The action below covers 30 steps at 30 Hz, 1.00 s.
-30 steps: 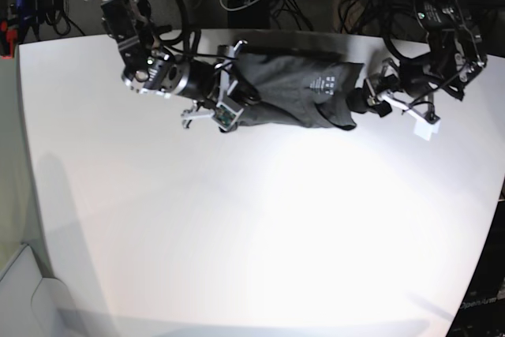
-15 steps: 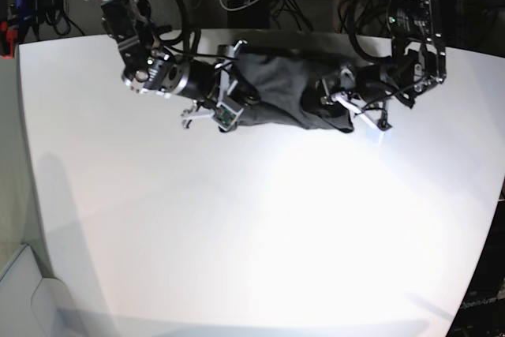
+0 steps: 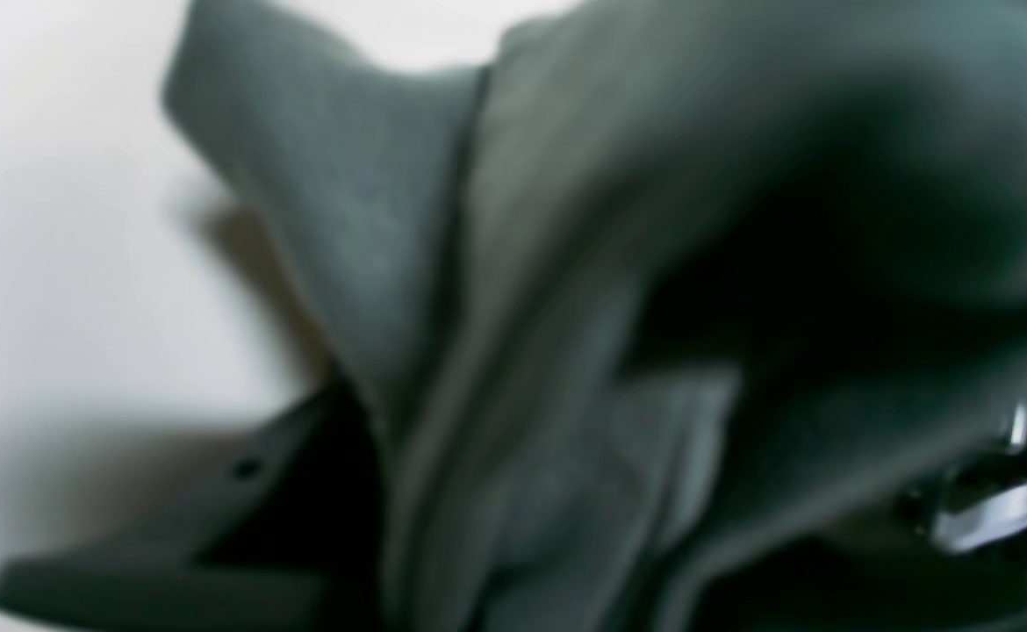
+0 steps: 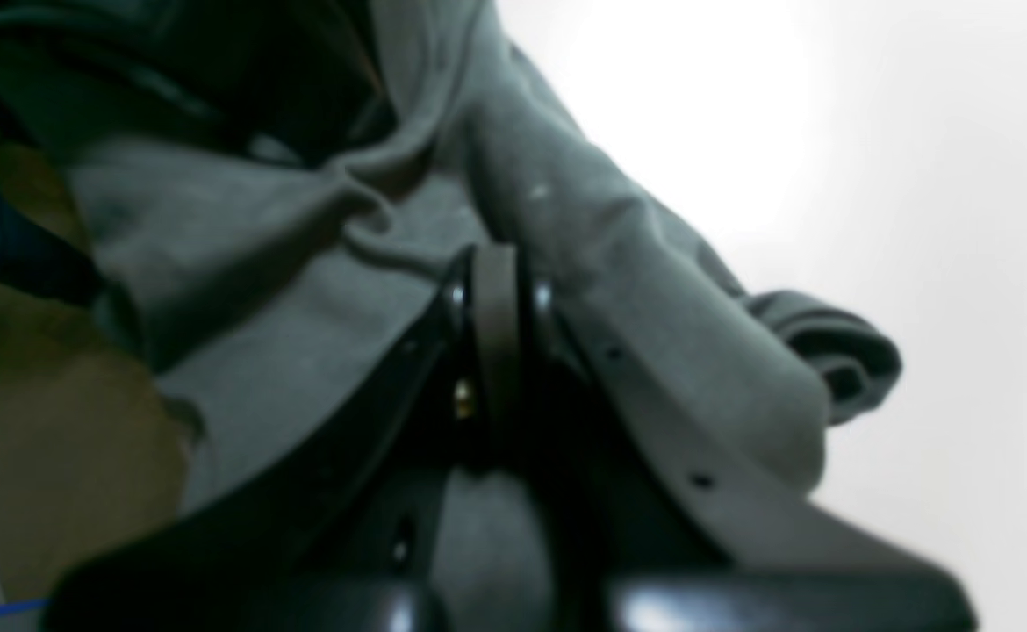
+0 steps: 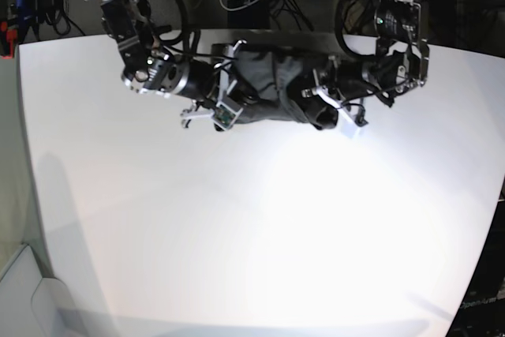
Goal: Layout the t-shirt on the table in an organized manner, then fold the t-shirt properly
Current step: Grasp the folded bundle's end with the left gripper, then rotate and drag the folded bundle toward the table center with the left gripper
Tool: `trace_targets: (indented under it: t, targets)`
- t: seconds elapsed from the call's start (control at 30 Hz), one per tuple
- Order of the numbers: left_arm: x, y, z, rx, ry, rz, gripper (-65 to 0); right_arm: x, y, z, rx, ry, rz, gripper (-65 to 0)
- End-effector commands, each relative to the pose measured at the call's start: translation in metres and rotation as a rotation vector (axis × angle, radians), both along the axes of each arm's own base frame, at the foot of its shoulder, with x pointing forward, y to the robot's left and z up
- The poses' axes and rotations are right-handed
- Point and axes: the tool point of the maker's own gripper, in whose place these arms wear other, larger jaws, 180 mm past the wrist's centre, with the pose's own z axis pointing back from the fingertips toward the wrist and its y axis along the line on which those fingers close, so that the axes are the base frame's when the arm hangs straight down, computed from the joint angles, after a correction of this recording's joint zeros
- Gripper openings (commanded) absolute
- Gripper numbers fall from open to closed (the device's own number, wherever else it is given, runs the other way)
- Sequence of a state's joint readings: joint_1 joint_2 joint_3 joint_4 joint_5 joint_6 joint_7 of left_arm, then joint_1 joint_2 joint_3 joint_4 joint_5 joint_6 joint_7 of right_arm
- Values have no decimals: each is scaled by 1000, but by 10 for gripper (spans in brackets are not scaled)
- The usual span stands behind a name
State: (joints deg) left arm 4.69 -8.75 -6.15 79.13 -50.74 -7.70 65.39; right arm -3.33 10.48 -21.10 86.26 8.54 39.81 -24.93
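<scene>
t-shirt (image 5: 272, 88) bunched at far edge of table (image 5: 237, 234), long axis running between both grippers; right gripper (image 5: 225, 104) clamped on one end, left gripper (image 5: 327, 104) buried in other end, grip can't tell; both touching cloth, neither nearer

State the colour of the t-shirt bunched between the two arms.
The t-shirt is dark charcoal grey; the right wrist view shows it best.
</scene>
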Motion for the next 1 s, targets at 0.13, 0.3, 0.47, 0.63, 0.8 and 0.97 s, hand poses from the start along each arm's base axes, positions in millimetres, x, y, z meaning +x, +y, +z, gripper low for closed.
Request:
trace_targets:
  t: [0.13,0.3,0.47,0.63,0.8,0.97]
  targets:
    - [3,8,-10,81,36,-20,-647,8,2,11,25,-32,-3,-647]
    - [15,-2,-13,224,-10,-153,-648,19,-5,33,34,-99,-22,-647]
    - [30,-12,-7,309,-64,-245,-648,45,-46,66,37,-203,-158,-646]
    - [61,-13,8,432,-162,-343,-648,66,-109,95,4,-299,-336,-646]
    - [99,-23,30,616,-306,-488,-648,68,-184,108,-56,-345,-533,-646]
    - [129,-45,40,698,-363,-582,-648,63,-251,118,-116,-368,-718,-646]
